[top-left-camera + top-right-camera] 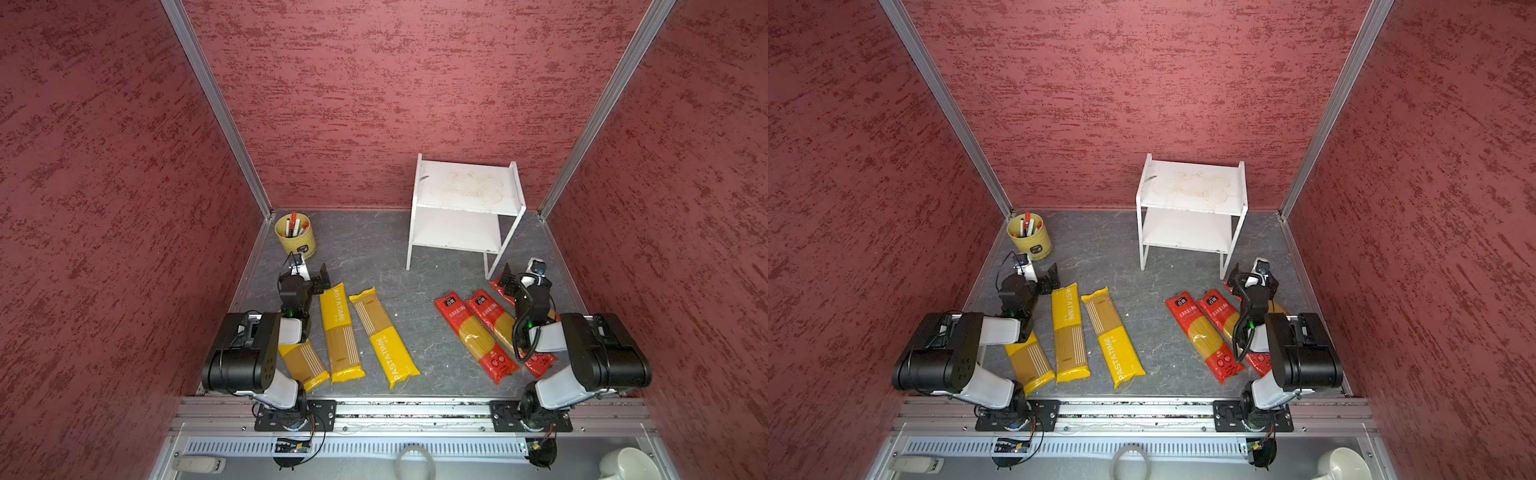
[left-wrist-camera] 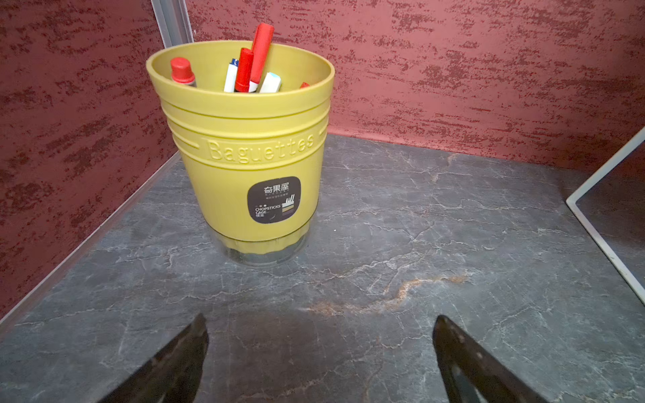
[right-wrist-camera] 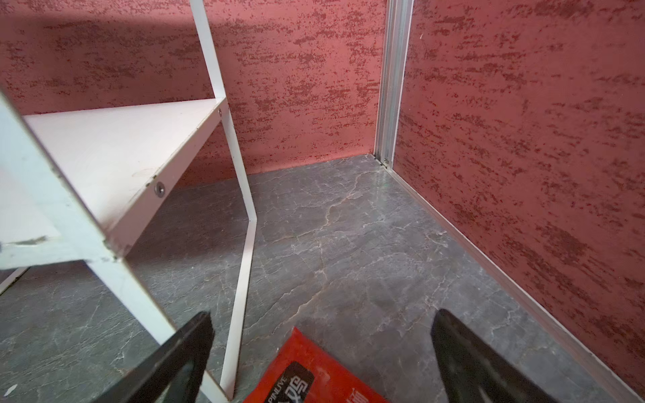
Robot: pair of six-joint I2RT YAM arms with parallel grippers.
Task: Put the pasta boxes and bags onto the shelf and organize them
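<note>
Top views, stock as found. Shelf: small white two-tier shelf [image 1: 465,189] with brownish stains, set at the back of the grey marbled worktop [image 1: 374,257]; both boards bare. Yellow stock: three long yellow plastic packs lettered PASTATIME [image 1: 340,328], laid flat on the left, one partly hidden under the left arm. Red stock: three long red plastic packs with see-through spaghetti middles [image 1: 473,332], laid flat on the right, the outermost largely covered by the right arm. Not of the task: yellow-green cup of pens [image 2: 244,157], in the back left corner. Left claw [image 2: 319,324]: spread wide, nothing held, pointed at the cup. Right claw [image 3: 323,315]: spread wide, nothing held, poised over the end of a red pack, just beside a shelf leg. Step judged in hand: the first pick; no pack is shelved yet. Next move judged: the right claw is to be lowered across that pack's narrow width, clear of the leg; the pack is then to be lifted level and laid lengthwise on a board.
</note>
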